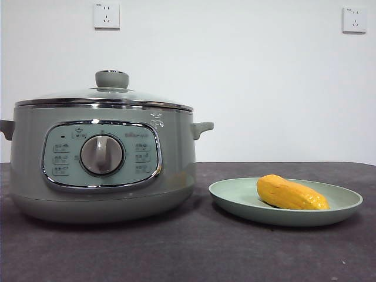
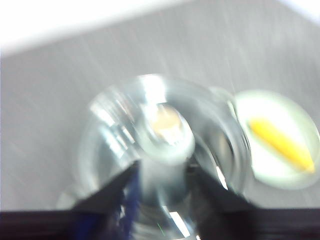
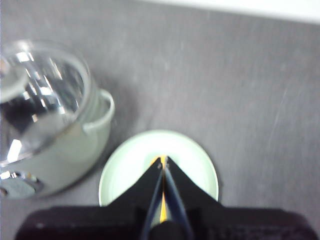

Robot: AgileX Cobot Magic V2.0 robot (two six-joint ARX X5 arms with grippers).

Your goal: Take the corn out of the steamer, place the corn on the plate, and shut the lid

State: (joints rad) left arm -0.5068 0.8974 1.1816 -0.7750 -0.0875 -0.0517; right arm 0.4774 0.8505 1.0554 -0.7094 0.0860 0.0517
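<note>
Two large things share the dark grey desk (image 1: 194, 252): the steamer (image 1: 103, 164) toward its left side and the plate (image 1: 346, 200) toward its right side, near each other but apart. Sage-green, the steamer shows its chrome-rimmed control panel and silver dial (image 1: 102, 154) toward the front edge of the desk, with a small handle on each side. Its lid (image 1: 106, 96) sits closed on the rim, the green knob (image 1: 111, 78) upright at the centre. On the pale-green plate lies the corn (image 1: 291, 193), on its side, tapered end toward the desk's right edge.

Neither arm shows in the front view. In the blurred left wrist view the left pincer (image 2: 162, 182) hangs above the lid, its jaws apart on either side of the knob; contact cannot be told through the blur. In the right wrist view the right pincer (image 3: 163, 162) hangs over the plate with its jaws together, tips meeting, a sliver of yellow corn showing behind them. Two white wall sockets (image 1: 106, 16) sit on the wall behind.
</note>
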